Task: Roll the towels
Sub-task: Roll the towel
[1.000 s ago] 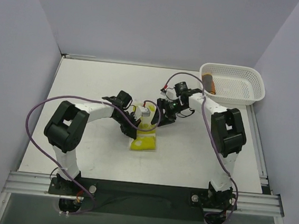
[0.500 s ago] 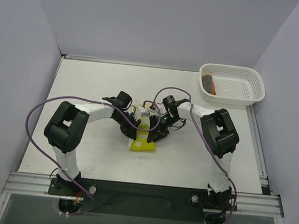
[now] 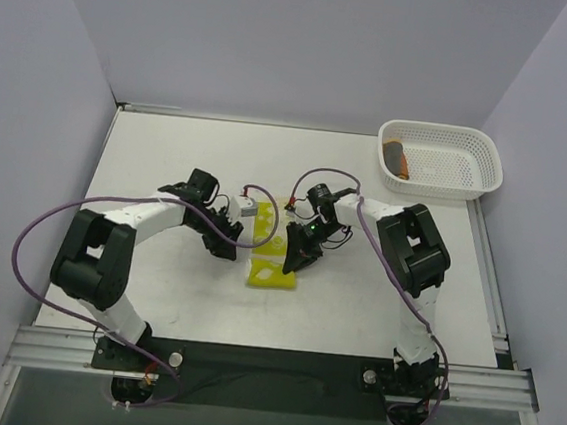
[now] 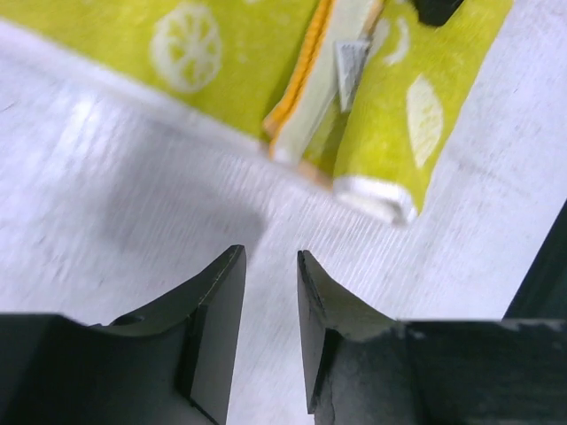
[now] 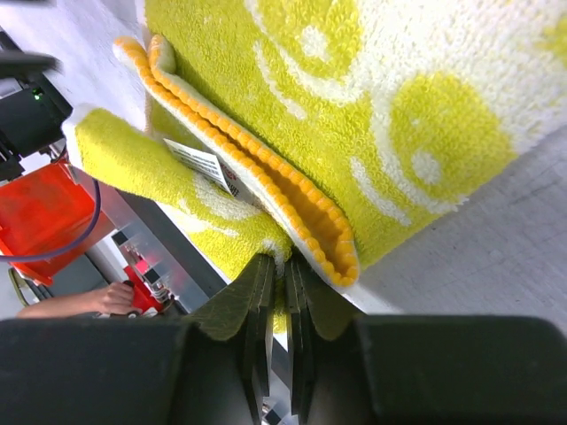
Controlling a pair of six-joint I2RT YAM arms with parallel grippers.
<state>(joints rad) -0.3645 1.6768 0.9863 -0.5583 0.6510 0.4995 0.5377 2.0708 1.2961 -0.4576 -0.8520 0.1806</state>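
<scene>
Top external view: the table [image 3: 168,161] fills the middle of the frame. The basket [image 3: 490,178] stands at the upper right, and the orange towel [image 3: 397,159] lies inside it at its left end (it looks rolled, but it is small here). The yellow towel [image 3: 271,272] lies on the table at the centre of the frame, between the two arms, partly folded over itself. The right gripper [image 3: 295,258] is at its right edge; in the right wrist view its jaws are pressed almost together on a thin fold of the cloth. The left gripper [image 4: 270,257] holds nothing, with jaws a little apart above bare table near the towel. I judge this terry cloth light, soft and floppy, not slippery. It would sag and unroll if let go, so it is best to take the hemmed edge near a corner.
</scene>
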